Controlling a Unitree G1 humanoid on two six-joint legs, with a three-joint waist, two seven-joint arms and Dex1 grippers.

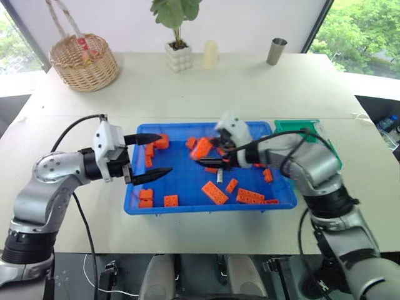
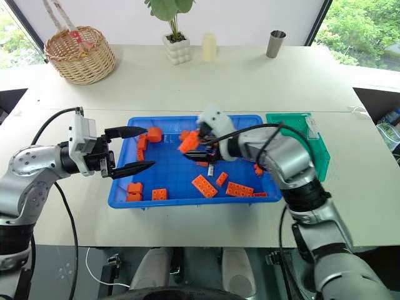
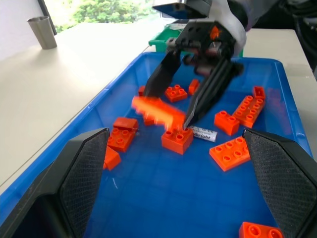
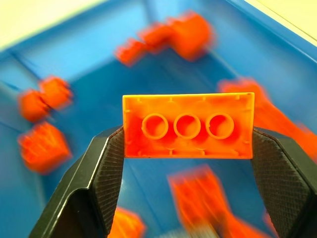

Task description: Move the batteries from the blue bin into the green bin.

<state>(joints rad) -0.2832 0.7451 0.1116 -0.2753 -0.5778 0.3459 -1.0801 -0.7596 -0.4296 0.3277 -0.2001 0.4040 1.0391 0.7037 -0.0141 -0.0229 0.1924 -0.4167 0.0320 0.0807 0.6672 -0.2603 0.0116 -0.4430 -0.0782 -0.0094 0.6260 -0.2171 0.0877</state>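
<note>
I am gripping 1 orange brick (image 4: 188,125) in my right hand (image 2: 199,152) (not a battery) above the blue bin (image 2: 187,195); my left hand (image 2: 134,150) is gaping wide. The battery (image 3: 202,134) is lying mid-bin, needing the brick dropped, then carriage to the green bin (image 2: 320,150) near the desk's right edge.

The left tool (image 1: 147,157) is held level over the desk with its fingers spread apart and empty, while the right tool (image 4: 188,144), angled downward, is clamped on an orange brick (image 4: 188,125).
</note>
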